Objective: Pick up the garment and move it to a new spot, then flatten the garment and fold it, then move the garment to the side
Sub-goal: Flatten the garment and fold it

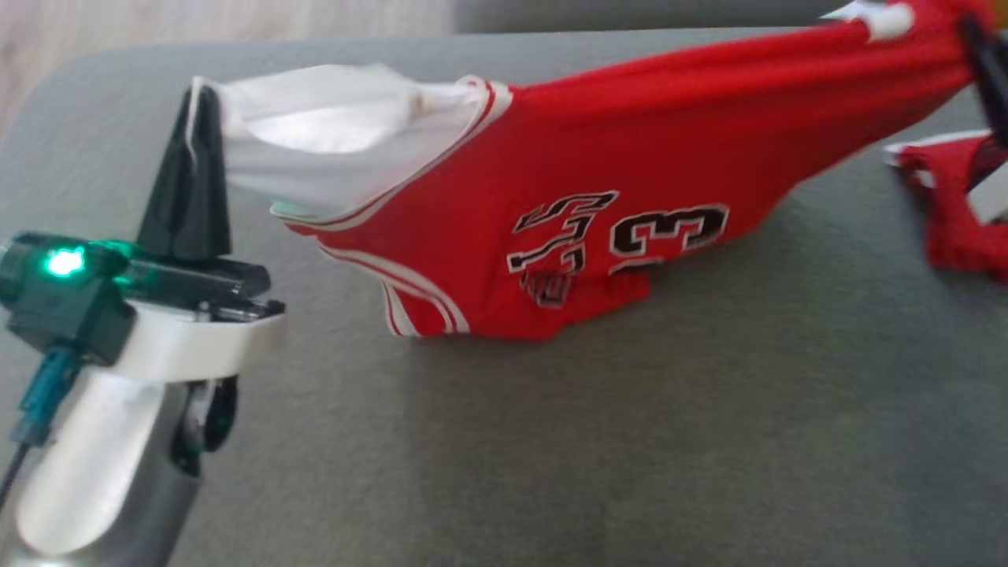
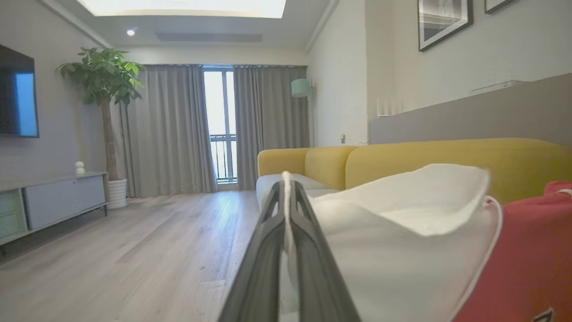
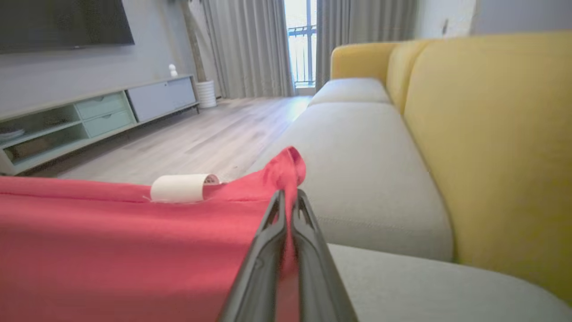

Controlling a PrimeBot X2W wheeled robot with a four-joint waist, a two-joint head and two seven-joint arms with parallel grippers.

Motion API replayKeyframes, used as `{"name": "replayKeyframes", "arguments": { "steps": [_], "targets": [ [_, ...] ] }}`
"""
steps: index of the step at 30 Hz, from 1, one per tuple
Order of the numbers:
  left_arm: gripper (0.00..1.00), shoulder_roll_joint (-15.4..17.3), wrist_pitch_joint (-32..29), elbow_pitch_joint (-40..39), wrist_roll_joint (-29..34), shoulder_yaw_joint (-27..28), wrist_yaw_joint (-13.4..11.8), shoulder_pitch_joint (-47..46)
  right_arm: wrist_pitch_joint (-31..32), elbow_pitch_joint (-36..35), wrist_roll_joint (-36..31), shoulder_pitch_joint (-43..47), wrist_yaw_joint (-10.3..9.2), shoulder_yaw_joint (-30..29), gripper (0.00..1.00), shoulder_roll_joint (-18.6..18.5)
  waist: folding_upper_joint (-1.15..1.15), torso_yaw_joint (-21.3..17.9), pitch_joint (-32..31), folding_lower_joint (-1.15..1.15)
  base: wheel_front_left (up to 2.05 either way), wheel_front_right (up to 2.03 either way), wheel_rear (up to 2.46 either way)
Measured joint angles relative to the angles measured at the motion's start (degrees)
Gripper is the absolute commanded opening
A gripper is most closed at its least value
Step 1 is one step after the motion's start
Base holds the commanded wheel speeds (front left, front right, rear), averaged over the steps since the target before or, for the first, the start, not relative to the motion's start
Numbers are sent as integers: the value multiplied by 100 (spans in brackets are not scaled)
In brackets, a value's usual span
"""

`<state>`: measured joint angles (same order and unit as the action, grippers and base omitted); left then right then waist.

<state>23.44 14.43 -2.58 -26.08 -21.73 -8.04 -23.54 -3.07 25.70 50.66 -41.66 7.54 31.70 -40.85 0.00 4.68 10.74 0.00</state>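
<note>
Red cloth hangs stretched across the head view: the garment (image 1: 630, 157), a red jersey with white trim and black-and-white numbers that read upside down, spans between the two arms. The left gripper (image 1: 198, 94), at the left, has its dark fingers pressed together on the white edge of the cloth. The right gripper (image 1: 980, 63), blurred at the upper right corner, holds the far red end high. Between them the middle of the garment sags and rests on the grey seat cushion (image 1: 551, 441), while both ends are lifted off it.

From the left wrist, the two fingers are closed, with a thin white hem pinched between them up to the tips. White fabric billows just to their right, turning red at the frame's edge. Beyond stand a yellow sofa back (image 2: 447, 161), a wooden floor (image 2: 156, 250) and a potted plant (image 2: 105, 76).

From the right wrist, the fingers are clamped on a bunched knot of red fabric that pokes up past the tips. A rolled white label (image 3: 178, 188) sits on the taut red edge to their left. A low cabinet (image 3: 89, 112) lines the far wall.
</note>
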Motion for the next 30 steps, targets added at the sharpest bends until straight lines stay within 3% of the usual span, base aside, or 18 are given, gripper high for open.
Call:
{"name": "replayKeyframes", "arguments": {
  "steps": [6,13,18,23,24,25,26,27,30],
  "targets": [
    [0,393,-233,-393,51,194,56,-360,-246,-594,36,158,0,-370,0,-172,0,-512,-286,0,0,0,0],
    [0,544,-1085,-737,-175,125,56,-287,160,-1199,91,1102,0,-590,0,-175,0,-957,-594,-1,0,0,0],
    [0,428,-1174,-791,-257,-103,-8,298,238,-1282,-216,2011,0,-780,0,-120,0,-985,-496,0,0,0,0],
    [0,152,-837,-571,-487,-276,-157,1322,243,-1357,-405,3487,0,-1032,0,413,0,-840,-339,0,0,0,0],
    [0,101,-778,-525,-514,-301,-181,1499,243,-1355,-446,3739,0,-1088,15,520,0,-819,-307,0,0,0,0],
    [0,63,-726,-499,-522,-348,-215,1656,260,-1351,-497,3973,0,-1156,36,623,0,-800,-275,0,0,0,0],
    [0,32,-667,-466,-524,-396,-236,1772,311,-1335,-557,4177,0,-1207,72,702,0,-783,-245,0,0,0,0],
    [0,-10,-603,-423,-526,-410,-259,1862,336,-1311,-609,4351,0,-1291,100,793,0,-771,-215,0,0,0,0],
    [0,-76,-471,-328,-589,-420,-259,1994,412,-1328,-719,4637,0,-1706,100,1034,0,-740,-146,0,0,0,0]
  ]
}}
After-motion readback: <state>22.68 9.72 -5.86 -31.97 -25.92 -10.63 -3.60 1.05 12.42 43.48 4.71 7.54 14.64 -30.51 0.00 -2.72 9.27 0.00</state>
